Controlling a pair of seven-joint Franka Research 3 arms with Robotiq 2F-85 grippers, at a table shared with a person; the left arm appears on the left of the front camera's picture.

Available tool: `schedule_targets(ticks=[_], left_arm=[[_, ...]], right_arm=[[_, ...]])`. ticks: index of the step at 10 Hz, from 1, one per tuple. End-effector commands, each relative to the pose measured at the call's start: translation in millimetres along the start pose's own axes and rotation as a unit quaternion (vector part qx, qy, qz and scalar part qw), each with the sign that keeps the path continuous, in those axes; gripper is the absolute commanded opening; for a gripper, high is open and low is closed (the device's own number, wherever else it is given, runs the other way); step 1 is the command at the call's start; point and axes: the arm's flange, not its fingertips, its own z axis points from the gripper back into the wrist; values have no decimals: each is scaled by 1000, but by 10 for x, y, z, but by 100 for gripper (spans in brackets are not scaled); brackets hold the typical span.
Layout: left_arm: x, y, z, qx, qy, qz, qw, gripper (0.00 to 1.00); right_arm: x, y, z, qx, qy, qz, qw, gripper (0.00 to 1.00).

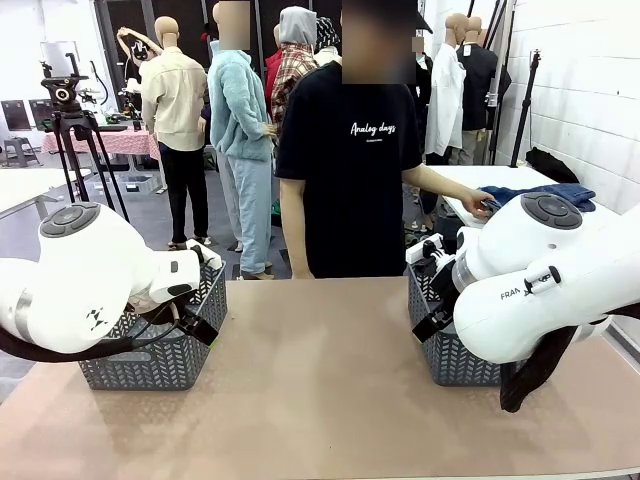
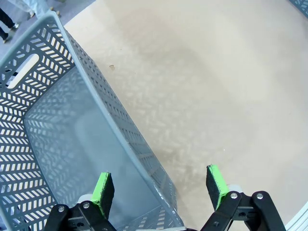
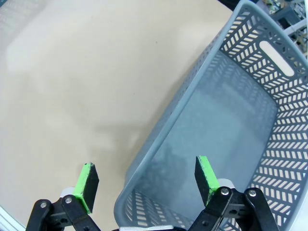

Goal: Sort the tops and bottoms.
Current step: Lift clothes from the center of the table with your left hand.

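Bright, even indoor light all round, nothing harsh. In the front view the counter (image 1: 320, 390) only gets faint soft shading beside the basket (image 1: 150, 355), and the near white arms (image 1: 80, 280) look a bit soft. Wrist views are sharp but fisheye-bent at the edges. The left one shows dappled light through the basket wall, the right one a pale sheen top-left.

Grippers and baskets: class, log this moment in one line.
left gripper: open, above left basket rim | right gripper: open, above right basket rim | person's hand: by denim
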Motion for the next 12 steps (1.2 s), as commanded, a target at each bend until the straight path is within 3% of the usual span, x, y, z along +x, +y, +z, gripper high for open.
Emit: schedule_targets(ticks=[1, 12], left_arm=[[-6, 21, 0, 0, 0, 3, 1000, 100], [-6, 21, 0, 0, 0, 3, 1000, 100]], right_arm=[[0, -1, 0, 0, 0, 0, 1000, 100], [0, -1, 0, 0, 0, 0, 1000, 100]])
